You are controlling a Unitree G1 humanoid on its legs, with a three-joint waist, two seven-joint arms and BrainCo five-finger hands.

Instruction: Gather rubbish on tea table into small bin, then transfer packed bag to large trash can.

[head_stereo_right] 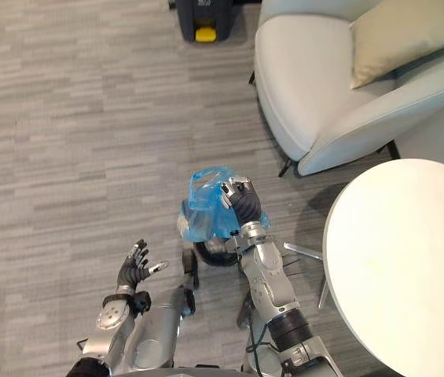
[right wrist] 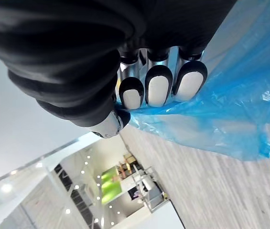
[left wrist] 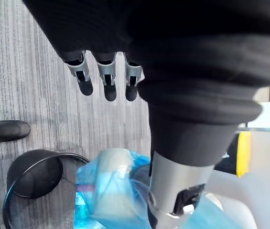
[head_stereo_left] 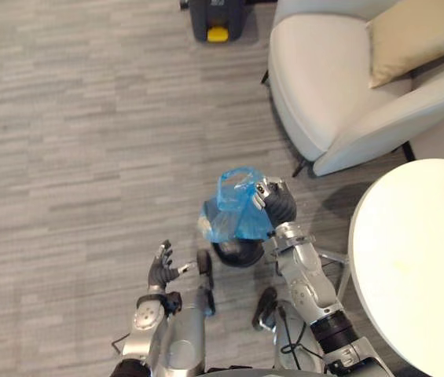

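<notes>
Nearest, the left hand [head_stereo_left: 163, 269] hovers over the floor with its fingers spread, holding nothing. Just beyond it, the right hand [head_stereo_left: 275, 203] has its fingers [right wrist: 156, 90] curled round the gathered top of the blue bag [head_stereo_left: 233, 210]. The bag hangs above the small bin [left wrist: 32, 176], which stands on the floor beside the white table [head_stereo_left: 418, 267]. The plastic looks thin. It could slip through the fingers or tear under its load, or its bottom could catch the bin's rim and tip it. Farther off stand an armchair [head_stereo_left: 324, 86] with a cushion [head_stereo_left: 418, 35]. Counted: one bag, two bins, one table, one armchair, one cushion.
</notes>
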